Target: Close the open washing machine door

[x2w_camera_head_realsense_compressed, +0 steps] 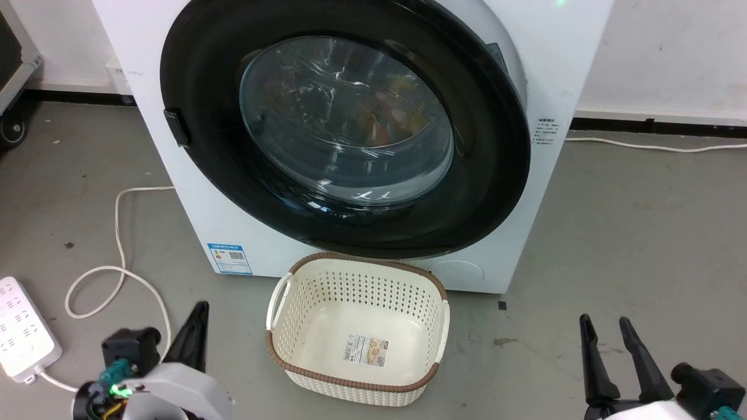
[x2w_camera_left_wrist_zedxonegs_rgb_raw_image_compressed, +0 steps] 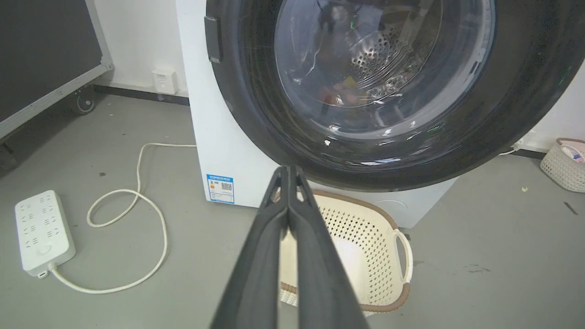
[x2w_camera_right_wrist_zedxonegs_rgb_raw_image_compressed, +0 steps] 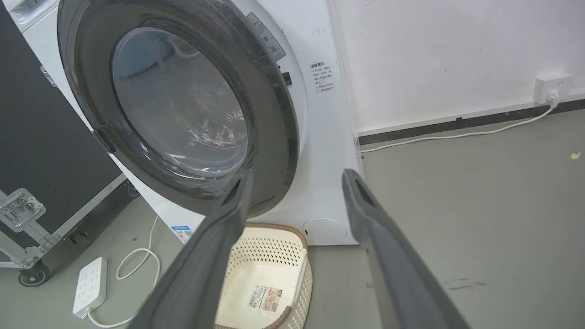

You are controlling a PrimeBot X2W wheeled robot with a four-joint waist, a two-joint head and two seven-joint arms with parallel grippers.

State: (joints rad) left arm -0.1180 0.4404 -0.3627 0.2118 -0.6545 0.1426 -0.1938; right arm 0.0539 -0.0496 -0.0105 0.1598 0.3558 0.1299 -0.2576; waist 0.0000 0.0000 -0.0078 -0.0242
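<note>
The white washing machine [x2w_camera_head_realsense_compressed: 192, 204] stands straight ahead on the floor. Its washing machine door [x2w_camera_head_realsense_compressed: 350, 227], a wide glossy black rim around a bulging glass bowl, lies almost flat over the front. The right wrist view shows the door [x2w_camera_right_wrist_zedxonegs_rgb_raw_image_compressed: 269, 137] still a little ajar, its latch side off the cabinet [x2w_camera_right_wrist_zedxonegs_rgb_raw_image_compressed: 324, 160]. My left gripper [x2w_camera_head_realsense_compressed: 201, 309] hovers low at the left, shut and empty, pointing at the door's lower rim [x2w_camera_left_wrist_zedxonegs_rgb_raw_image_compressed: 256, 114] in its own view [x2w_camera_left_wrist_zedxonegs_rgb_raw_image_compressed: 288, 169]. My right gripper [x2w_camera_head_realsense_compressed: 604, 321] is low at the right, open and empty [x2w_camera_right_wrist_zedxonegs_rgb_raw_image_compressed: 298, 176].
A cream perforated basket [x2w_camera_head_realsense_compressed: 350, 286] sits on the floor just under the door. A white power strip [x2w_camera_head_realsense_compressed: 23, 326] and its looping cable [x2w_camera_head_realsense_compressed: 119, 233] lie at the left. A black wheeled case [x2w_camera_right_wrist_zedxonegs_rgb_raw_image_compressed: 45, 137] stands left of the machine. Bare grey floor at the right.
</note>
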